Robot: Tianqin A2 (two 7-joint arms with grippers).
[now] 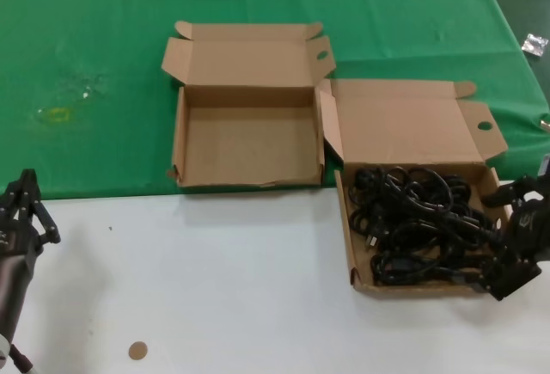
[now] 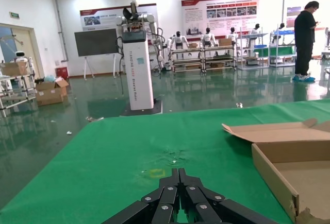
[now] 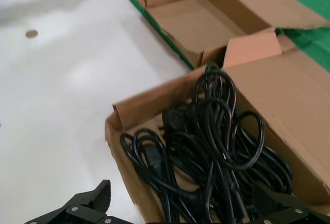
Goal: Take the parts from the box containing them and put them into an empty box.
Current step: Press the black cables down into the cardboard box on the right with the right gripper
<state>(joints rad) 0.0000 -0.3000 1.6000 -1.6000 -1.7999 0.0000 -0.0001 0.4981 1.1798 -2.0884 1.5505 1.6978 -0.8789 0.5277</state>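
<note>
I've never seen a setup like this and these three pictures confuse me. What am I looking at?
This is a two-armed robot. One picture looks down from its head; the others come from cameras on each wrist. On the table sit two open cardboard boxes: an empty box and the box containing them, full of tangled black cables. The right gripper hangs open at the full box's near right corner, holding nothing. The left gripper waits at the table's left edge, fingers shut.
</note>
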